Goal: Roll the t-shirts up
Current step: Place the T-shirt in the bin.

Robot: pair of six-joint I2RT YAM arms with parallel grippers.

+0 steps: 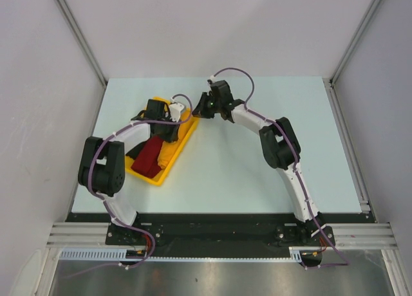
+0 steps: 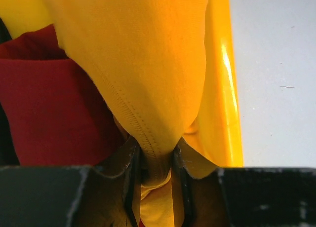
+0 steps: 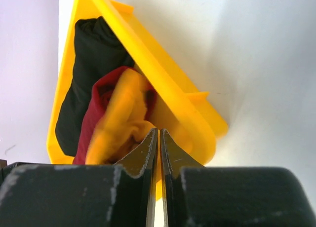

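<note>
Container: a rigid yellow plastic tray (image 1: pixel 158 178) is sitting at a slant on the pale, flat surface (image 1: pixel 257 180), left of centre.
Contents: three soft cloth t-shirts are lying side by side inside the tray.
Black t-shirt: a black sausage-like roll (image 3: pixel 84 74) is lying along the tray's outer wall, the one away from the right arm.
Red t-shirt: a dark red roll (image 1: pixel 148 156) is lying in the middle, touching the black roll.
Orange t-shirt: a mustard-orange shirt (image 2: pixel 143 54) is bunching loosely against the wall nearer the right arm, lying partly over the dark red roll.
Left claw: the left claw (image 2: pixel 155 158) is reaching into the tray and pinching a hemmed fold of the mustard-orange shirt between narrow jaws.
Right claw: the right claw (image 3: pixel 158 135) is hovering just beside the tray's far corner, outside its wall. Its jaws are standing almost together with only a slit between them, gripping nothing that shows.
</note>
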